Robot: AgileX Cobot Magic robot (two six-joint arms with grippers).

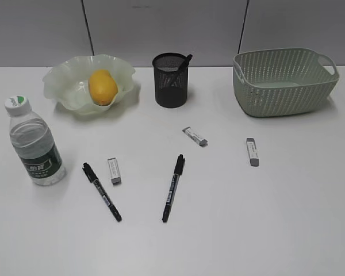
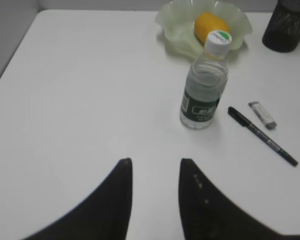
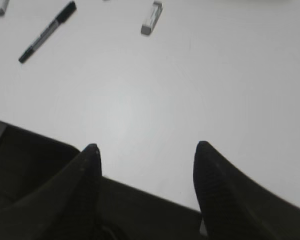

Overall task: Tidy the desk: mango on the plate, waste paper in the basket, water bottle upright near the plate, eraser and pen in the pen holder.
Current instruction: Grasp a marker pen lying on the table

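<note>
The mango (image 1: pixel 102 87) lies in the plate (image 1: pixel 58 79) at the back left. The water bottle (image 1: pixel 34 146) stands upright at the left, in front of the plate. The pen holder (image 1: pixel 171 83) holds one black pen. Two black pens (image 1: pixel 102 191) (image 1: pixel 173 187) and three erasers (image 1: pixel 114 171) (image 1: pixel 195 136) (image 1: pixel 252 152) lie on the desk (image 1: pixel 276 224). The basket (image 1: pixel 282 86) stands at the back right. The waste paper is out of view. My left gripper (image 2: pixel 155 162) is open and empty, short of the bottle (image 2: pixel 204 85). My right gripper (image 3: pixel 146 147) is open and empty over the desk's front edge.
The left wrist view shows the plate (image 2: pixel 172 22) with the mango (image 2: pixel 209 24), the pen holder (image 2: pixel 287 27), a pen (image 2: pixel 262 135) and an eraser (image 2: pixel 262 114). The right wrist view shows a pen (image 3: pixel 47 31) and an eraser (image 3: pixel 151 17). Neither arm shows in the exterior view.
</note>
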